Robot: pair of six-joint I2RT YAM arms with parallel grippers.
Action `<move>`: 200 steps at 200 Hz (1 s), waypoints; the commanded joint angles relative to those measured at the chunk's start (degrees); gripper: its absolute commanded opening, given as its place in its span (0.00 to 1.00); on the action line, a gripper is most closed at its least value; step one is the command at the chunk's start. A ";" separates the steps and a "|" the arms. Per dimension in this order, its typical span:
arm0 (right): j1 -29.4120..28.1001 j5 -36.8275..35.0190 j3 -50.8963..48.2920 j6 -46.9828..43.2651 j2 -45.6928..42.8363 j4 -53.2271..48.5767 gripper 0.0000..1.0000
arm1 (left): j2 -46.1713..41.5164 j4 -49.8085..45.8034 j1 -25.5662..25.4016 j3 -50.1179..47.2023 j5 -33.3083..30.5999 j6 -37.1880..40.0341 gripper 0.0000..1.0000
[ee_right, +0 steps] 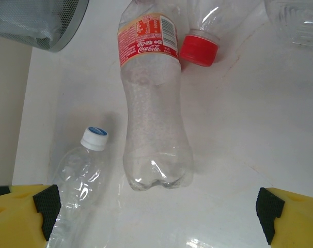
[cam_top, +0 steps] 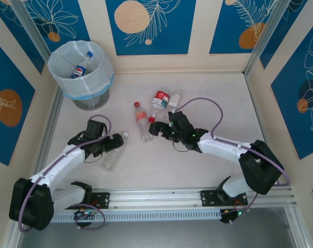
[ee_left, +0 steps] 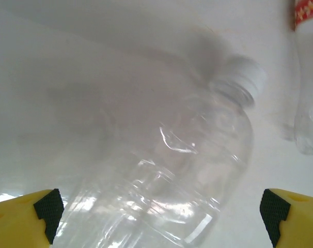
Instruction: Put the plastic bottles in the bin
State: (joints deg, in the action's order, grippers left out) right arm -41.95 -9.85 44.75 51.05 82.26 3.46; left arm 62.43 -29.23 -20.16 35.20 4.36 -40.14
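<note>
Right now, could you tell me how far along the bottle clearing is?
Done: one blue-capped bottle lies in the bin. In hand: nothing; the left gripper hangs open over a white-capped bottle, the right gripper open near a red-label bottle. Left: at least four bottles on the table.

Robot test booth, patterned panel walls

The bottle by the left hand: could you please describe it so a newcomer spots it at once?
From the grey bin in the far left corner, come toward the arms to the left hand. The bottle lies on its side right in front of it. Unlike its red-labelled neighbour, it has a white cap and no visible label.
</note>
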 commanded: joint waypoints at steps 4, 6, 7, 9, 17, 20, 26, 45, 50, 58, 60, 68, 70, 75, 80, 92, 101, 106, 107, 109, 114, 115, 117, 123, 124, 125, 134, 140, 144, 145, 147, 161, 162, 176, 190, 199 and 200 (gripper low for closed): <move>0.03 2.23 2.53 0.46 1.85 1.20 1.00 | 2.60 -3.68 -4.34 2.93 -2.47 0.61 0.99; 0.03 2.34 2.64 0.41 1.90 1.15 0.99 | 3.09 -3.79 -4.77 3.25 -2.68 0.79 0.99; 0.03 2.40 2.72 0.39 2.01 1.13 1.00 | 3.09 -4.07 -4.92 3.36 -2.82 0.82 0.99; 0.03 2.49 2.82 0.37 2.11 1.05 1.00 | 3.59 -4.25 -5.38 3.73 -3.10 1.09 0.99; 0.04 2.79 3.47 0.23 2.51 0.68 1.00 | 5.12 -6.15 -7.00 5.19 -5.09 1.62 0.99; 0.08 2.96 3.62 0.20 2.62 0.58 1.00 | 5.72 -7.09 -7.64 5.84 -6.19 1.64 0.99; 0.03 3.14 4.01 0.06 2.86 0.34 1.00 | 6.99 -9.06 -8.71 6.93 -8.43 1.80 0.99; -0.01 3.52 4.69 -0.34 3.30 -0.14 1.00 | 11.20 -13.72 -10.95 9.64 -12.48 3.46 0.99; 0.03 3.52 4.73 -0.40 3.31 -0.15 1.00 | 12.14 -14.07 -11.45 10.02 -12.48 4.04 0.99; 0.03 3.60 4.82 -0.50 3.40 -0.30 1.00 | 13.49 -14.17 -12.41 10.55 -12.00 4.86 0.99; 0.03 3.61 4.82 -0.55 3.38 -0.30 1.00 | 13.83 -14.12 -12.68 10.73 -11.85 5.11 0.99; 0.03 3.65 4.94 -0.67 3.30 -0.45 1.00 | 15.04 -14.06 -13.89 11.34 -11.42 5.73 0.99; 0.03 3.68 4.92 -0.68 3.34 -0.49 1.00 | 15.32 -14.07 -14.19 11.50 -11.40 5.83 0.99; 0.03 3.69 4.91 -0.73 3.27 -0.69 0.99 | 16.14 -14.26 -15.05 12.04 -11.52 6.17 0.99; 0.03 3.67 4.91 -0.78 3.26 -0.76 1.00 | 16.98 -14.60 -15.86 12.72 -11.92 6.27 0.99; 0.04 3.61 4.83 -0.84 3.19 -0.79 0.99 | 18.72 -15.43 -17.39 14.15 -12.88 6.68 0.99; 0.03 3.56 4.75 -0.77 3.17 -0.79 1.00 | 19.92 -16.08 -18.41 15.30 -13.85 6.98 0.99; 0.03 3.60 4.71 -0.67 3.17 -0.76 1.00 | 20.52 -16.36 -19.09 15.94 -14.34 7.28 0.99; 0.03 3.60 4.68 -0.63 3.17 -0.79 1.00 | 20.66 -16.42 -19.19 16.03 -14.41 7.32 0.99; 0.01 3.67 4.67 -0.67 3.17 -0.77 1.00 | 20.87 -16.52 -19.43 16.26 -14.52 7.44 0.99; 0.01 3.67 4.65 -0.69 3.22 -0.91 1.00 | 21.47 -16.68 -20.05 16.73 -14.92 7.66 0.99; 0.02 3.68 4.65 -0.69 3.24 -0.87 1.00 | 21.47 -16.75 -20.21 16.83 -15.00 7.64 0.99; 0.03 3.69 4.67 -0.62 3.17 -0.84 1.00 | 21.71 -16.87 -20.50 17.01 -15.30 7.63 0.99; 0.02 3.72 4.69 -0.69 3.14 -1.06 1.00 | 22.44 -17.16 -20.96 17.46 -16.02 7.57 0.99; -0.02 3.71 4.66 -0.64 3.15 -1.08 1.00 | 22.59 -17.16 -21.01 17.54 -16.17 7.51 0.99; 0.01 3.74 4.65 -0.66 3.12 -1.08 1.00 | 22.70 -17.26 -21.08 17.58 -16.33 7.52 0.99; -0.06 3.70 4.58 -0.72 2.96 -1.34 1.00 | 23.93 -17.89 -21.38 18.00 -17.35 7.35 0.99; -0.06 3.65 4.49 -0.74 2.84 -1.43 1.00 | 24.83 -18.26 -21.36 18.18 -17.94 7.43 0.99; -0.06 3.55 4.46 -0.77 2.76 -1.50 1.00 | 25.44 -18.54 -21.37 18.35 -18.25 7.55 0.99; -0.06 3.54 4.42 -0.77 2.74 -1.47 1.00 | 25.58 -18.65 -21.35 18.34 -18.38 7.54 0.99; -0.06 3.52 4.45 -0.73 2.73 -1.49 1.00 | 25.86 -18.90 -21.35 18.46 -18.52 7.58 0.99; -0.03 3.28 4.12 -0.75 2.41 -1.63 1.00 | 27.54 -20.12 -21.40 19.25 -18.23 7.46 0.97; -0.05 3.27 4.12 -0.72 2.39 -1.67 1.00 | 27.64 -20.19 -21.36 19.32 -18.20 7.45 0.97; -0.03 2.91 3.84 -0.82 2.00 -1.79 1.00 | 28.09 -20.85 -21.37 19.40 -17.96 5.64 0.93; -0.06 2.68 3.59 -0.78 1.81 -1.94 0.99 | 27.92 -21.21 -21.38 19.15 -18.91 3.06 0.90; -0.06 2.50 3.35 -0.68 1.70 -1.97 1.00 | 27.74 -21.06 -21.34 18.90 -19.16 1.79 0.89; -0.06 2.53 3.34 -0.68 1.69 -1.97 0.99 | 27.70 -21.01 -21.37 18.83 -19.19 1.72 0.89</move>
State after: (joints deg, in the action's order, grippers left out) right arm -41.95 -7.29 47.92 51.00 85.08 2.68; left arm 90.32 -47.20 -41.17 53.32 -12.56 -35.05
